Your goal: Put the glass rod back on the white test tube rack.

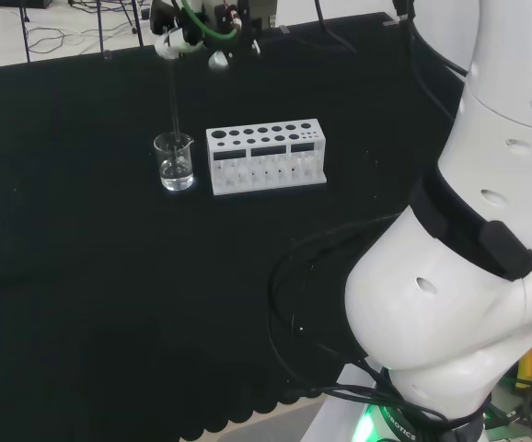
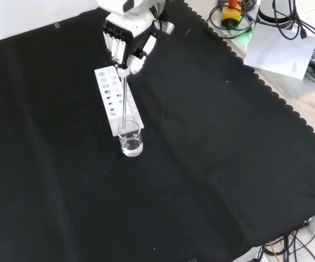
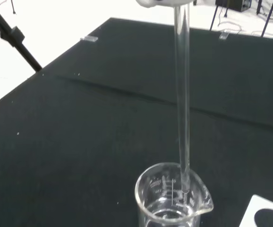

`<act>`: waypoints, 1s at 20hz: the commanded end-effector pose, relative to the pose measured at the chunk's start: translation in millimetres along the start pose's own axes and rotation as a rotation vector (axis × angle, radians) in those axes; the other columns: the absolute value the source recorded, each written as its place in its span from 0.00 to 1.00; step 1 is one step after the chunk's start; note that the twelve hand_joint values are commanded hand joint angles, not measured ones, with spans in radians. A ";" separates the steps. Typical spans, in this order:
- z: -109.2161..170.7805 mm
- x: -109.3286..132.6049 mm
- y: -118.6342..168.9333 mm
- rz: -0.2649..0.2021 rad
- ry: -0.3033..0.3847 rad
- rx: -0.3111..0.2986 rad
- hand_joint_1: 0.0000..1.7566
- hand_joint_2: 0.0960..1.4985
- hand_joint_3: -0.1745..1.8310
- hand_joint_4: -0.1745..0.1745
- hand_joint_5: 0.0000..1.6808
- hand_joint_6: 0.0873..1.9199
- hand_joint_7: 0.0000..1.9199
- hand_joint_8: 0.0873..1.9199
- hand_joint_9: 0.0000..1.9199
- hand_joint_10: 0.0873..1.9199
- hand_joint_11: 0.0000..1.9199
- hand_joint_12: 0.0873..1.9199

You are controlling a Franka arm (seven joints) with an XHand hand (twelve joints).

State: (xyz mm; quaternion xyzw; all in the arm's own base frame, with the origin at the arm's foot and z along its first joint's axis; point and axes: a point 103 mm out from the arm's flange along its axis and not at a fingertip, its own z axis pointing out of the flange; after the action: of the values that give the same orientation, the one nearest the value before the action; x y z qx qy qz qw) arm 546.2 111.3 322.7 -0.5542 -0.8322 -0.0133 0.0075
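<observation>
Pinching the glass rod [image 2: 124,103] upright, the hand [image 2: 126,41] hangs at the front view's upper left; the rod's tip sits inside the beaker [image 2: 131,140], near the rack [image 2: 109,106].

**Black, white and clear**

We see a black cloth [image 2: 212,164] spread over the bench. Our hand [image 2: 126,42] is black and white. The test tube rack [image 1: 266,157] is white, dotted with dark round holes. The glass rod [image 3: 182,94] and the beaker [image 1: 175,162] are clear and colourless.
</observation>
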 end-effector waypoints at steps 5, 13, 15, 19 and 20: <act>-49.3 -22.9 -25.3 0.025 -0.024 -0.059 0.75 0.70 0.00 0.00 0.73 0.17 0.67 0.38 0.81 0.39 0.82 0.36; -59.0 -53.8 -45.3 0.079 -0.027 -0.072 0.75 0.70 0.00 0.00 0.73 0.17 0.67 0.38 0.81 0.39 0.82 0.36; -58.3 -61.6 -51.1 0.096 -0.025 -0.072 0.75 0.70 0.00 0.00 0.73 0.17 0.67 0.38 0.81 0.39 0.82 0.36; -53.9 -73.9 -62.6 0.132 -0.024 -0.067 0.75 0.70 0.00 0.00 0.73 0.17 0.67 0.38 0.81 0.39 0.82 0.36; -53.0 -76.4 -65.6 0.131 -0.021 -0.070 0.75 0.70 0.00 0.00 0.73 0.17 0.67 0.38 0.81 0.39 0.82 0.36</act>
State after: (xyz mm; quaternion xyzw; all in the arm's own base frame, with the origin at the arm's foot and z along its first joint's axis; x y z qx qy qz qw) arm 522.5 34.9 375.4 -0.5944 -0.8032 -0.0337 -0.0211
